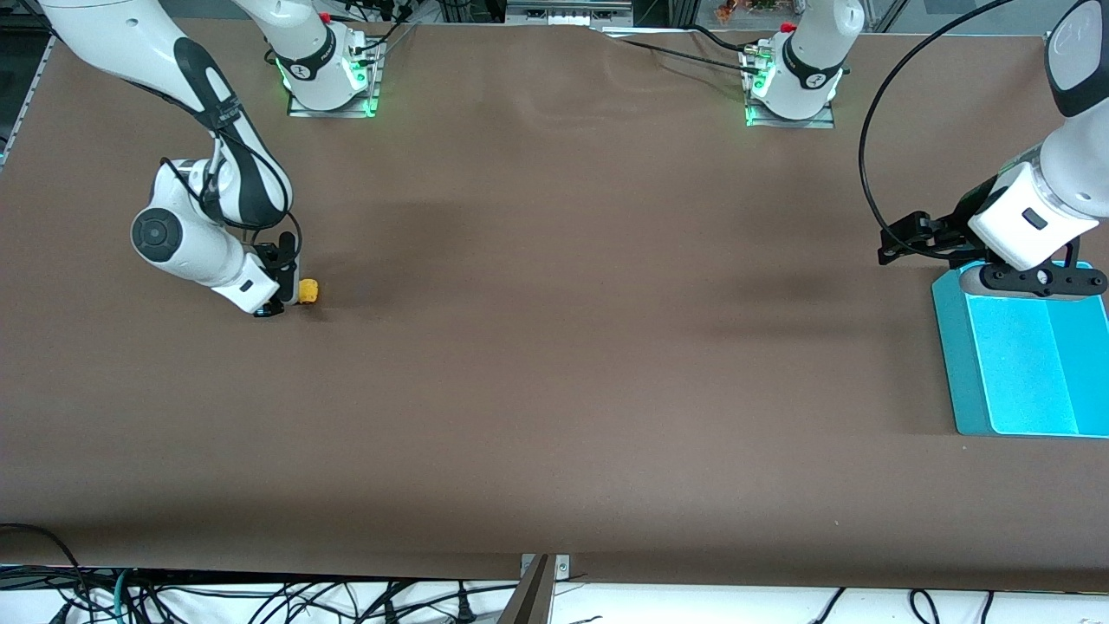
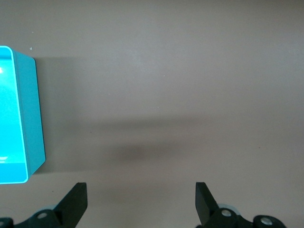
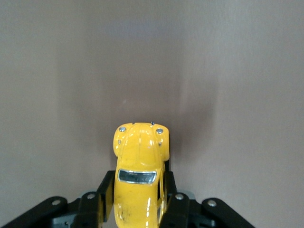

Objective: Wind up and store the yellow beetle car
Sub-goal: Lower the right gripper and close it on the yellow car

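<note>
The yellow beetle car (image 3: 140,175) is clamped between the fingers of the right pincer (image 1: 286,299), low down at the brown surface (image 1: 554,347) toward the right arm's end, nose poking out past the fingertips. Whether the wheels actually touch the surface can't be told. The left pincer (image 2: 141,204) is spread wide with nothing in it, parked high above the surface, off to the side of a turquoise bin (image 1: 953,364) at the left arm's end.
</note>
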`<state>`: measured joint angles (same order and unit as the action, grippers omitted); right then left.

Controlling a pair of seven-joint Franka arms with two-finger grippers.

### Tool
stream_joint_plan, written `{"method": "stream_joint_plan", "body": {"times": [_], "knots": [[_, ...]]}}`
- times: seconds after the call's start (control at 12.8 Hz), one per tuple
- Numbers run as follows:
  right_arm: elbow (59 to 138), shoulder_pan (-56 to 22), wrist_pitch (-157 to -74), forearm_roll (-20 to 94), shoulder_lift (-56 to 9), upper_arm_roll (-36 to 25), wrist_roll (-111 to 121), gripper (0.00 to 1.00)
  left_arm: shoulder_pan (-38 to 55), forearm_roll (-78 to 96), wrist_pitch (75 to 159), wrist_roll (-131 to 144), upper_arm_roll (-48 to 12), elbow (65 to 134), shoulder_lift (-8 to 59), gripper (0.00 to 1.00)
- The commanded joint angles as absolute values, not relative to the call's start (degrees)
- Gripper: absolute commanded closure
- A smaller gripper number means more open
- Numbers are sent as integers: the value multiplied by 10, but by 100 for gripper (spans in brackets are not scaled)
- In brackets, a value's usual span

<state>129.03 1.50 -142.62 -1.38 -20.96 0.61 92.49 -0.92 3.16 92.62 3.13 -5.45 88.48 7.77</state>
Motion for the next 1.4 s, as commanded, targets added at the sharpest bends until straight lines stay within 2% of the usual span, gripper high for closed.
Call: {"method": "stream_joint_plan", "body": {"times": [0.0,0.55,1.32], "knots": [[1295,28,-1426,-17,-241,-26,960,92,-9,41,914,20,-54,867,85,0],[1295,47,-1442,-13,-272,-125,1108,91,-8,41,914,20,-54,867,85,0],[1293,81,-1473,-13,-292,-172,1123,89,-5,41,914,20,-56,867,86,0]]}}
